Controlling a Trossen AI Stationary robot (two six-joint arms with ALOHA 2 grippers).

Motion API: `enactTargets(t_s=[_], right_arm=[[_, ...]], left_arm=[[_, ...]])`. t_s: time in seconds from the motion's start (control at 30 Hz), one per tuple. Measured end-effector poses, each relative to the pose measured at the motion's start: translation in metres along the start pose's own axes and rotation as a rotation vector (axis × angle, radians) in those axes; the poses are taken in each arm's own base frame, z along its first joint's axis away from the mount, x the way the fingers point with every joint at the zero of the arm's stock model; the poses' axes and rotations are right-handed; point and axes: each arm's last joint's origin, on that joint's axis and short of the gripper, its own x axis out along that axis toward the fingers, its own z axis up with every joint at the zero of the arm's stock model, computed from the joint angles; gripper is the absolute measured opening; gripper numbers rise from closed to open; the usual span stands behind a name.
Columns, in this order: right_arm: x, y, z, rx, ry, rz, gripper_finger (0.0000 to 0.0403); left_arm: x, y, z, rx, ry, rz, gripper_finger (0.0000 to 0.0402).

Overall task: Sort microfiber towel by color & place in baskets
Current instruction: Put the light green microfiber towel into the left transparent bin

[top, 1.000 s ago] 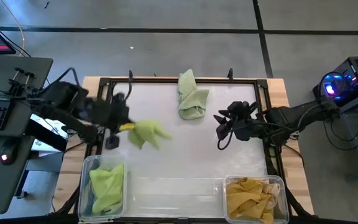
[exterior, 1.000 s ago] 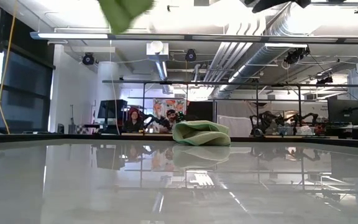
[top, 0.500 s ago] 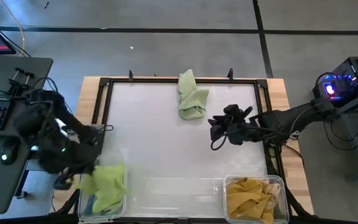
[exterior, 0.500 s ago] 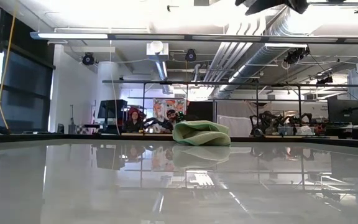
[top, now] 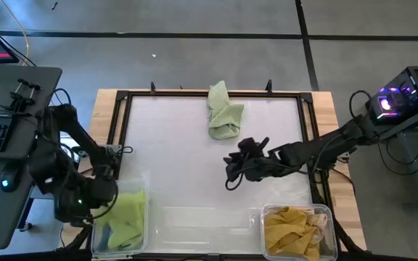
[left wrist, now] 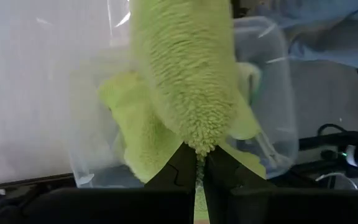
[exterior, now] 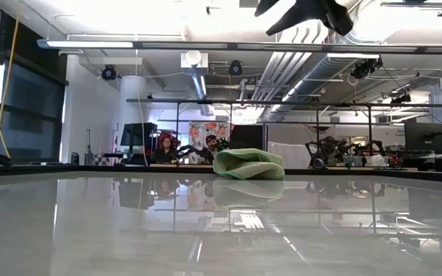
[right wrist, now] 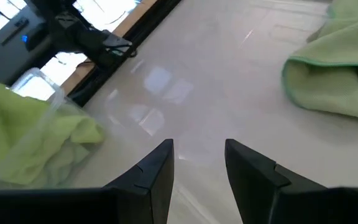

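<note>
Left hand (left wrist: 196, 167) gripping green towel (left wrist: 188, 74).

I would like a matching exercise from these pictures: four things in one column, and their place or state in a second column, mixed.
Things:
1. left claw
2. right claw
3. yellow towels
4. folded green towel

Place or state:
a. lying on the white surface near its far edge
b. open, above the white surface
c. shut on a green towel over the left basket
d. inside the right basket

Pairs: 1-c, 2-b, 3-d, 4-a
</note>
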Motion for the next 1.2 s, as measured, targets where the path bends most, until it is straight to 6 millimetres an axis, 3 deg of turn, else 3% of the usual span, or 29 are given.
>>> enactTargets(t_s=[0.33,0.47,0.6,0.8,0.93,1.03,1.2], right_arm=[[-0.002,0.005,-0.001,0.023,-0.006,0.039,0.0139],[-0.003,0.006,-0.003,0.02,0.002,0.047,0.0139],[-0.003,0.006,-0.003,0.02,0.005,0.049,0.0139],[-0.003,0.005,-0.002,0.014,-0.03,0.029,0.0139],[-0.002,0.004,0.0,0.0,-0.038,0.021,0.0139],[0.0,0.003,0.002,0.003,-0.043,0.014,0.0139],[-0.001,0.003,0.002,0.008,-0.065,0.002,0.0139]], left_arm=[[0.071,0.028,-0.03,-0.061,0.091,0.167,0.0003],[0.085,0.034,-0.036,-0.118,0.193,0.181,0.0036],[0.081,0.034,-0.036,-0.151,0.222,0.153,0.0089],[0.056,0.029,-0.028,-0.228,0.283,0.026,0.014],[0.037,0.026,-0.022,-0.268,0.242,-0.011,0.0146],[0.029,0.027,-0.016,-0.265,0.09,0.025,0.0144],[0.045,0.034,-0.009,-0.265,-0.153,0.182,0.0122]])
